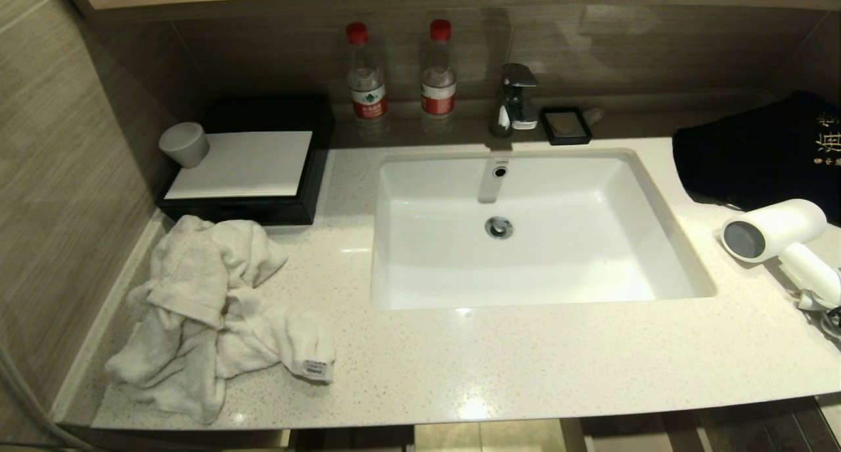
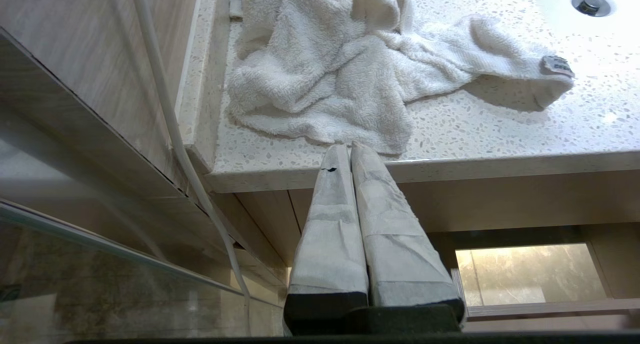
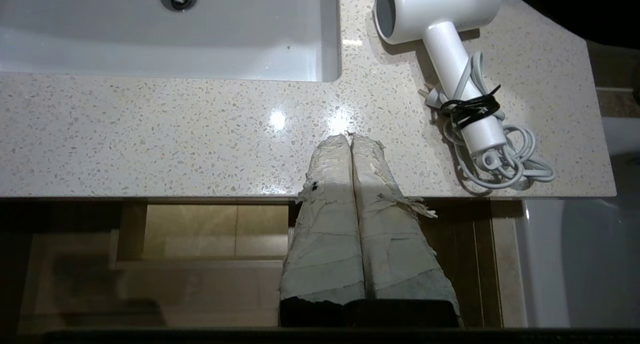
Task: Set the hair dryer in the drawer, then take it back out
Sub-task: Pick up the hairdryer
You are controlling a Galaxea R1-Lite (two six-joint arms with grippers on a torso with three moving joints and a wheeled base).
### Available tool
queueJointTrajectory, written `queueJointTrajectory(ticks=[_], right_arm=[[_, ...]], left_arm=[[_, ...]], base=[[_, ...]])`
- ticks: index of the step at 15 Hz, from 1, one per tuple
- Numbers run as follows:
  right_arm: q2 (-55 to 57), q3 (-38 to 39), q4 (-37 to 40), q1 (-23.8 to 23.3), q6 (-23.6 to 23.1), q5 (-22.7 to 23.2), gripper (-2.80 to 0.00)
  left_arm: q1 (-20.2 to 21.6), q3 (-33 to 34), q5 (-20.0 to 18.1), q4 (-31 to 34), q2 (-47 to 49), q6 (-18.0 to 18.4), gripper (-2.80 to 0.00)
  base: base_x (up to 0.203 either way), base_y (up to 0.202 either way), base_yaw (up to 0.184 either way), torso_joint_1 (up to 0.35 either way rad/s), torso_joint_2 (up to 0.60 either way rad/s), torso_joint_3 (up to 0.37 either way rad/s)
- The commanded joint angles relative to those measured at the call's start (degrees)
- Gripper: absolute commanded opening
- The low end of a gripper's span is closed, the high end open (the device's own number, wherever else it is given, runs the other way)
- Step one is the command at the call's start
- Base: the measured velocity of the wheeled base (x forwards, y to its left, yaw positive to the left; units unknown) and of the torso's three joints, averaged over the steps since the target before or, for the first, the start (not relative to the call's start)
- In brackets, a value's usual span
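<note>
Smooth white hair dryer (image 3: 440,14) — speckled countertop (image 3: 150,134).

The head view looks steeply down from above onto the bench (image 1: 525,366), the sink (image 1: 525,242) centred. The left wrist view sits low at the bench's front edge, facing forward and down along its jaws towards the towel (image 2: 350,79) (also at the head view's left). The right wrist view hangs nearer, above the front edge, sharing the sink and hair dryer (image 3: 440,14).
</note>
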State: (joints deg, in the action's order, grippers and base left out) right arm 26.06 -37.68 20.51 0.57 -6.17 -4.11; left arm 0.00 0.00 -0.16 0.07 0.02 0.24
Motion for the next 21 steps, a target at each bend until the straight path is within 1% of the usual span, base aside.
queueJointTrajectory(ticks=[1, 3, 5, 7, 8, 10, 11, 12, 13, 14, 17, 19, 21], right_arm=[[18.1, -8.8, 3.6, 0.0, 0.0, -0.7, -2.8], [26.8, -14.1, 8.2, -0.8, -1.7, -2.1, -2.8], [32.5, -16.6, 10.6, -2.0, -5.1, -3.1, -2.8], [37.1, -16.6, 10.7, -7.0, -9.2, -3.4, -2.8], [39.4, -16.6, 9.6, -9.5, -10.9, -3.4, -2.8], [44.8, -16.7, 3.8, -16.0, -12.9, -3.4, -2.8], [46.5, -16.4, 1.1, -17.5, -13.5, -3.5, -2.8], [47.9, -16.2, -1.2, -17.3, -13.9, -3.5, -2.8], [50.0, -16.4, -1.4, -17.5, -13.7, -3.2, -2.8], [51.7, -16.5, -1.5, -17.7, -13.1, -2.9, 0.0], [56.1, -18.9, -3.8, -17.8, -12.2, -0.6, 0.0], [58.2, -20.7, -6.5, -17.8, -13.6, 0.0, 0.0], [59.0, -23.2, -6.6, -18.2, -15.5, 0.1, 0.0]], left_arm=[[0.0, 0.1, 0.0, 0.0, 0.1, 0.0, -2.8], [0.0, 0.1, 0.0, 0.0, 0.1, 0.0, -2.8], [0.0, 0.1, 0.0, 0.0, 0.1, 0.0, -2.8], [0.0, 0.1, 0.0, 0.0, 0.1, 0.0, -2.8], [0.0, 0.1, 0.0, 0.0, 0.1, 0.0, -2.8], [0.0, 0.1, 0.0, 0.0, 0.1, 0.0, -2.8], [0.0, 0.1, 0.0, 0.0, 0.1, 0.0, -2.8], [0.0, 0.1, 0.0, 0.0, 0.1, 0.0, -2.8], [0.0, 0.0, 0.0, 0.0, 0.1, 0.0, -2.8], [0.0, 0.1, 0.0, 0.0, 0.1, 0.0, -2.8], [0.0, 0.1, 0.0, 0.0, 0.1, 0.0, -2.8], [0.0, 0.1, 0.0, 0.0, 0.1, 0.0, -2.8], [0.0, 0.1, 0.0, 0.0, 0.1, 0.0, -2.8]], base=[[0.0, 0.0, 0.0, 0.0, 0.0, 0.0], [0.0, 0.0, 0.0, 0.0, 0.0, 0.0], [0.0, 0.0, 0.0, 0.0, 0.0, 0.0], [0.0, 0.0, 0.0, 0.0, 0.0, 0.0], [0.0, 0.0, 0.0, 0.0, 0.0, 0.0], [0.0, 0.0, 0.0, 0.0, 0.0, 0.0], [0.0, 0.0, 0.0, 0.0, 0.0, 0.0], [0.0, 0.0, 0.0, 0.0, 0.0, 0.0], [0.0, 0.0, 0.0, 0.0, 0.0, 0.0], [0.0, 0.0, 0.0, 0.0, 0.0, 0.0], [0.0, 0.0, 0.0, 0.0, 0.0, 0.0], [0.0, 0.0, 0.0, 0.0, 0.0, 0.0], [0.0, 0.0, 0.0, 0.0, 0.0, 0.0]])
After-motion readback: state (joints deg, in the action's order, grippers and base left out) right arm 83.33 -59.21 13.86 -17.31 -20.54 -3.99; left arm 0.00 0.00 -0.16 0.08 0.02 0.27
